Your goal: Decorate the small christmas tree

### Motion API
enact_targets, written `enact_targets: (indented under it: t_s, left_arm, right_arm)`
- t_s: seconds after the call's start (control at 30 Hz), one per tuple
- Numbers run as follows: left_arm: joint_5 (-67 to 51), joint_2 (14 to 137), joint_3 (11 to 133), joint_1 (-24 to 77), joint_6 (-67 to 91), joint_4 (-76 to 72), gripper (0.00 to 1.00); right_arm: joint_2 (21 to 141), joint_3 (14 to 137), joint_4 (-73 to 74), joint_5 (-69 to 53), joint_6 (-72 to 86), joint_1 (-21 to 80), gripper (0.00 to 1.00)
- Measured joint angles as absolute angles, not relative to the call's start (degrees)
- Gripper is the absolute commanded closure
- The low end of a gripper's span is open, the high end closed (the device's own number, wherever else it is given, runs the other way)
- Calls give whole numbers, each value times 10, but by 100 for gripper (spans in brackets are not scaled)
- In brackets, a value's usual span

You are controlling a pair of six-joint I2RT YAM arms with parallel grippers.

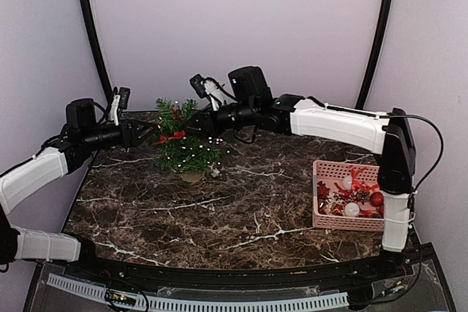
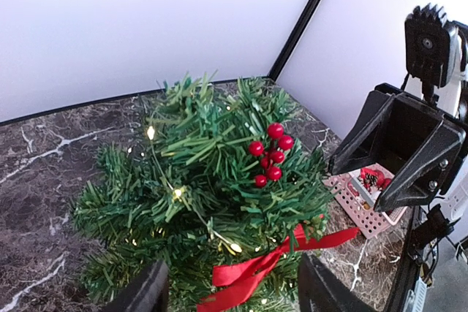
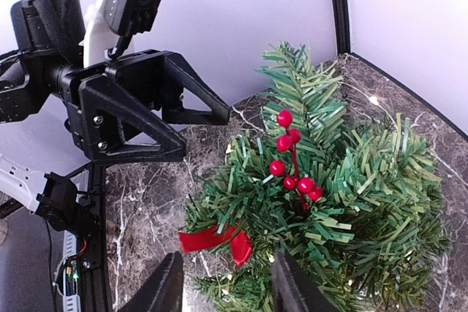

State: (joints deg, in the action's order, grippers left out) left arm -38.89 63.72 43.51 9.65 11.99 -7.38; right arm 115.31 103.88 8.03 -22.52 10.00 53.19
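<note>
The small christmas tree (image 1: pixel 184 147) stands at the back left of the marble table on its tan pot. It carries a red ribbon bow (image 2: pixel 252 274), a sprig of red berries (image 2: pixel 270 156) and tiny warm lights. My left gripper (image 1: pixel 148 134) is at the tree's left side and my right gripper (image 1: pixel 202 122) is at its upper right, the two facing each other. In the left wrist view the left gripper (image 2: pixel 230 294) is open, with the bow on the tree between its fingers. The right gripper (image 3: pixel 223 286) is open too, just above the bow (image 3: pixel 217 237).
A pink basket (image 1: pixel 319 193) at the right of the table holds red and white baubles and red ribbon pieces. Purple tent walls with black poles close in the back and sides. The tree stands close to the table's back left corner.
</note>
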Motion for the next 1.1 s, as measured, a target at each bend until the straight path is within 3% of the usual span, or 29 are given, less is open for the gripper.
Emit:
enact_targets:
  t_s: [0.37, 0.53, 0.7, 0.87, 1.1]
  left_arm:
    - [-296, 560, 410, 96, 109, -68, 11]
    - [-235, 523, 409, 94, 105, -57, 9]
    - [-210, 526, 409, 83, 103, -42, 9]
    - [-222, 544, 409, 77, 114, -40, 11]
    - [-231, 544, 351, 77, 209, -85, 14]
  right_arm:
    - [1089, 958, 73, -200, 105, 531, 27]
    - [975, 862, 84, -140, 116, 528, 23]
    - [832, 751, 114, -42, 166, 496, 21]
    - [729, 632, 167, 31, 249, 396, 22]
    - [711, 517, 190, 40, 309, 303, 30]
